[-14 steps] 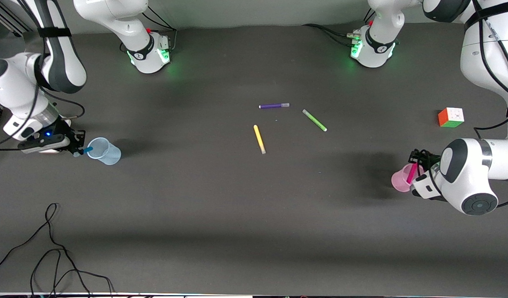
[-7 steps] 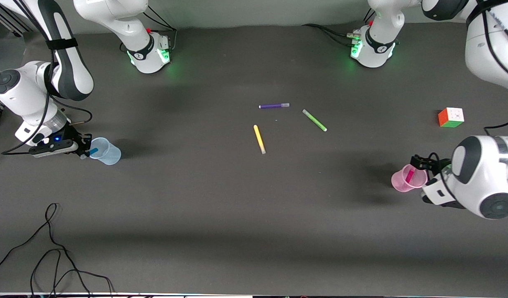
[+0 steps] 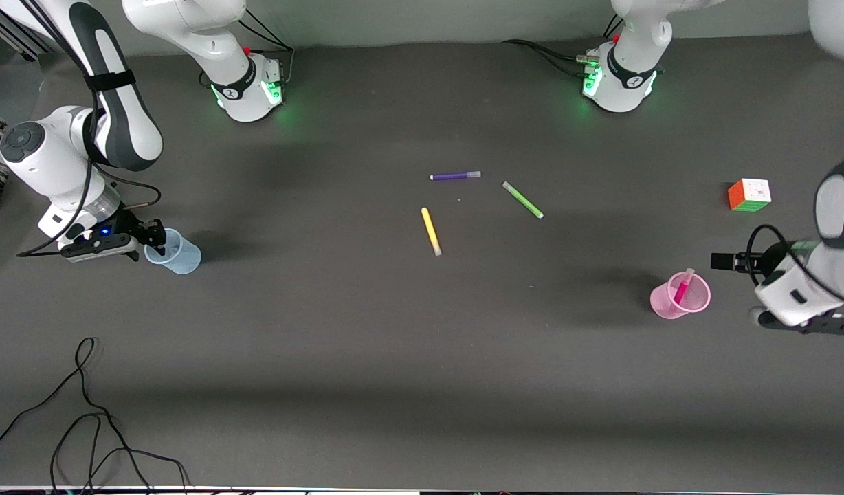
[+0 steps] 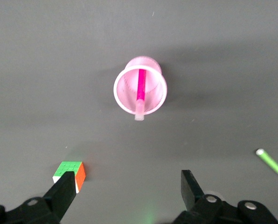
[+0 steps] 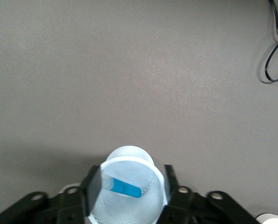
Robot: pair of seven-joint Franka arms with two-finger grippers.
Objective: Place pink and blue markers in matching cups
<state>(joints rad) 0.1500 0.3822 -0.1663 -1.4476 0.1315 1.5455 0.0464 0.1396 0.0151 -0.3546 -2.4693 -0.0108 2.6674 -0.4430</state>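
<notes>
Both markers are sitting in their cups, so the task is looking basically done; what's left, I reckon, is just clearing the arms w/o knocking anything.

Pink marker is leaning inside the pink cup, pale cap end poking over the rim. That cup is standing upright on the bench toward the left arm's end, nearer the front camera than the Rubik's cube. Left gripper is hanging over bare bench just beside the cup, fingers spread wide, holding nothing.

Blue marker is lying slanted inside the pale blue cup, toward the right arm's end. Right gripper is sitting astride that cup, fingers wide, one each side of the rim; touching or not, can't tell. Next move prob. needs a straight lift, since a sideways drag could tip such a light tumbler.

Cups are thin translucent plastic, tapered, finely ribbed. Markers are slim smooth cylinders, likely to roll. Bench is matte dark grey. Purple marker, green marker, yellow marker are lying mid-bench, untouched.
</notes>
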